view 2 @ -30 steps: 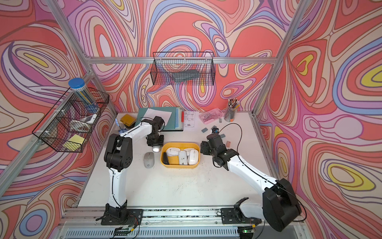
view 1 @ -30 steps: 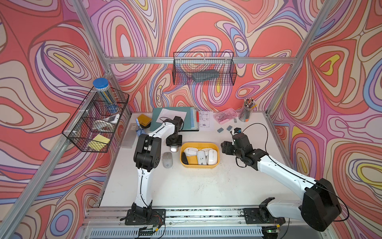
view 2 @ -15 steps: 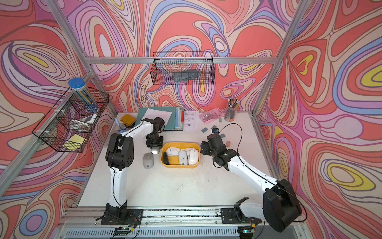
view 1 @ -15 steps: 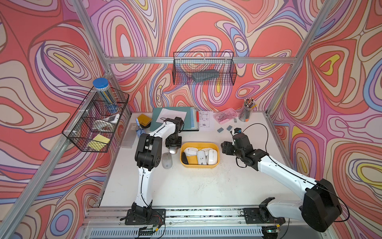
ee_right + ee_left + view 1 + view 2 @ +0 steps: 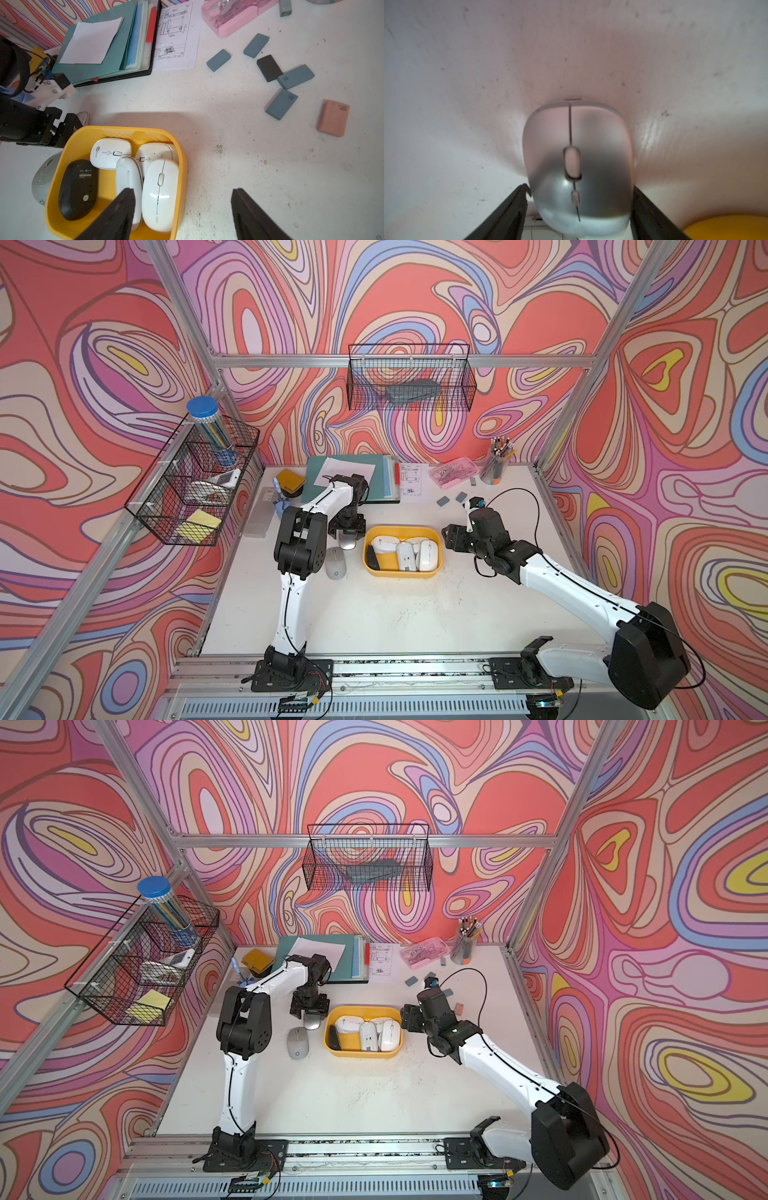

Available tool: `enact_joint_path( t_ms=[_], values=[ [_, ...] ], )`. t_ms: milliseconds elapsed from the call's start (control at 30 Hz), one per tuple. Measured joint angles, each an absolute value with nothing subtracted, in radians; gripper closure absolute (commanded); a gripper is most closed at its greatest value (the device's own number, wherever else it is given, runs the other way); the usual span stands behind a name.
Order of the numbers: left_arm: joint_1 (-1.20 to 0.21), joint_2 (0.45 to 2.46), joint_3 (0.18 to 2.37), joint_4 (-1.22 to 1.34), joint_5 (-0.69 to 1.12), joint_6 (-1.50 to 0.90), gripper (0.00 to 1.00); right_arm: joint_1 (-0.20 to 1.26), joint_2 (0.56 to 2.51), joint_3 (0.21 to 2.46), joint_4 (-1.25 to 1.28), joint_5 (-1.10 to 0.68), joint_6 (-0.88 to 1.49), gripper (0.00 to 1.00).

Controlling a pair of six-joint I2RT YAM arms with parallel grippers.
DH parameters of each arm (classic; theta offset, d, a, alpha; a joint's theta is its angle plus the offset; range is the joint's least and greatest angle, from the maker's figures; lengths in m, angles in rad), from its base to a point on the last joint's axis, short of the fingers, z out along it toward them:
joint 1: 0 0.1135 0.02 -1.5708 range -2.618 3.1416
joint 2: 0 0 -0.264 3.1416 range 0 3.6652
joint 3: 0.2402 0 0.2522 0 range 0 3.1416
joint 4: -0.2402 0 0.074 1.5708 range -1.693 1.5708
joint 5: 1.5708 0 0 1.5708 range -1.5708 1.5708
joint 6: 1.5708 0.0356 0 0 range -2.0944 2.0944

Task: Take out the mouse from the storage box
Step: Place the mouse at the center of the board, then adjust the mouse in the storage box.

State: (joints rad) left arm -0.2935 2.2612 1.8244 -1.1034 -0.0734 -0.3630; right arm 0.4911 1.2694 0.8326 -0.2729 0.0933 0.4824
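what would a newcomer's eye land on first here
Loud swirled red, pink and purple walls enclose the whole cell. In the middle of the white table sits a mustard-yellow storage box crowded with white mice and one black mouse. A grey mouse and a silver mouse are just outside it, next to the left arm.

Top views are bright and sharp; the left wrist view is dim, blurred, with glare on the mouse (image 5: 579, 166).

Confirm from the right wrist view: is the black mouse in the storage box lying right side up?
No, the black mouse in the storage box lies with its labelled underside facing up.
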Motion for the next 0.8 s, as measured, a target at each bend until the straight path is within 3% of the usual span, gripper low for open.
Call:
enact_joint_path(
  t_ms=[233, 600, 800],
  values=[
    [-0.296, 2.222, 1.810, -1.101, -0.150, -0.368, 0.08, 0.503, 1.345, 0.894, -0.285, 0.034, 0.482, 0.27],
    [-0.295, 1.701, 1.640, -0.997, -0.154, -0.431, 0.10, 0.761, 1.611, 1.153, -0.302, 0.027, 0.485, 0.33],
    [-0.295, 1.614, 1.560, -0.971, -0.131, -0.439, 0.10, 0.800, 1.786, 1.240, -0.304, -0.042, 0.503, 0.35]
  ],
)
